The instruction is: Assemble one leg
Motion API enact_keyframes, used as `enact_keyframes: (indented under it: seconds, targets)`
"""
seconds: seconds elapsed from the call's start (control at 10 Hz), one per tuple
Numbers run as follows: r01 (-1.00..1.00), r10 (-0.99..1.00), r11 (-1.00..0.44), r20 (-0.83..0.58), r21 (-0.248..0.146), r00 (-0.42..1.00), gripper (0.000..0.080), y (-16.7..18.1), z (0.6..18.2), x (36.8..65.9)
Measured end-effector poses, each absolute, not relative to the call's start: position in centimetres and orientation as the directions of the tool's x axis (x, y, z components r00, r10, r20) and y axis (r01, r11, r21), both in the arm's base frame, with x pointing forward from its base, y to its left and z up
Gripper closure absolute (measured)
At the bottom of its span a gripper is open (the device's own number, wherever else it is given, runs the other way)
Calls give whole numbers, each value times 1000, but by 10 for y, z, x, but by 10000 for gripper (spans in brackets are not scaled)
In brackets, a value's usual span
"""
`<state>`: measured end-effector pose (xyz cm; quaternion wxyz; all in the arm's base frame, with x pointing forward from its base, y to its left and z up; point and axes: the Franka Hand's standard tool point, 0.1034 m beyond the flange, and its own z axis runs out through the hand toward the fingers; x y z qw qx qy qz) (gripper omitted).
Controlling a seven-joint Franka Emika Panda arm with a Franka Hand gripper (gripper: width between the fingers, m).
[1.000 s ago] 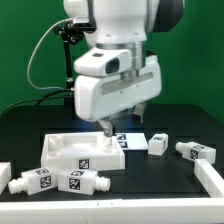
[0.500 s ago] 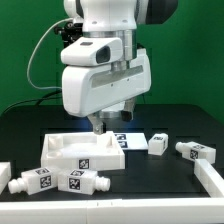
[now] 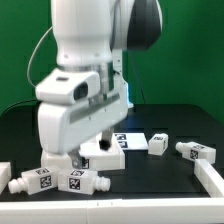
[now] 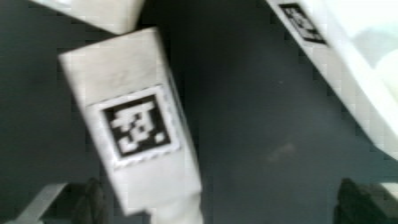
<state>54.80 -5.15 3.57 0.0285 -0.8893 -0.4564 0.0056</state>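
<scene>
My gripper [image 3: 72, 160] has come low over the front of the table, at the exterior view's left. Two legs [image 3: 35, 180] [image 3: 82, 182], small white blocks with black-and-white tags, lie just in front of it. In the wrist view one leg [image 4: 139, 120] lies flat on the black table, tag up. Its near end reaches in between my open gripper's [image 4: 222, 205] fingers, close to one dark fingertip [image 4: 80, 205]. The other fingertip [image 4: 370, 205] stands well apart from it. Nothing is held.
The large white tabletop piece [image 3: 108, 156] lies behind my gripper, partly hidden; its edge shows in the wrist view [image 4: 347, 70]. Two more legs [image 3: 158, 143] [image 3: 195, 151] lie at the exterior view's right. White parts sit at both front corners [image 3: 5, 176] [image 3: 212, 178].
The arm has swung from above the tabletop piece toward the exterior view's left and front, and has dropped low over the two front legs.
</scene>
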Motion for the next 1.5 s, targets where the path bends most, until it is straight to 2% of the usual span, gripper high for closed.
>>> enact_keyframes:
  seconds: [0.3, 0.4, 0.6, 0.9, 1.0, 1.1, 1.2, 1.3, 1.4, 1.5]
  targets:
    - [814, 813, -581, 54, 4, 580, 151, -60, 23, 567]
    - [816, 815, -578, 51, -4, 577, 151, -63, 17, 565]
    - [821, 820, -571, 53, 3, 570, 151, -64, 21, 568]
    - [826, 825, -564, 49, -6, 563, 151, -69, 13, 564]
    - [826, 825, -564, 49, -6, 563, 244, -69, 13, 564]
    - [826, 825, -564, 49, -6, 564, 428, -69, 13, 564]
    - [826, 825, -564, 48, -6, 564, 428, -69, 13, 564]
    - [814, 813, -580, 41, -19, 580, 515, -66, 15, 564]
    - [800, 801, -597, 6, -54, 598, 515, -55, 33, 566]
    - [808, 808, -588, 4, -47, 589, 515, -50, 54, 570]
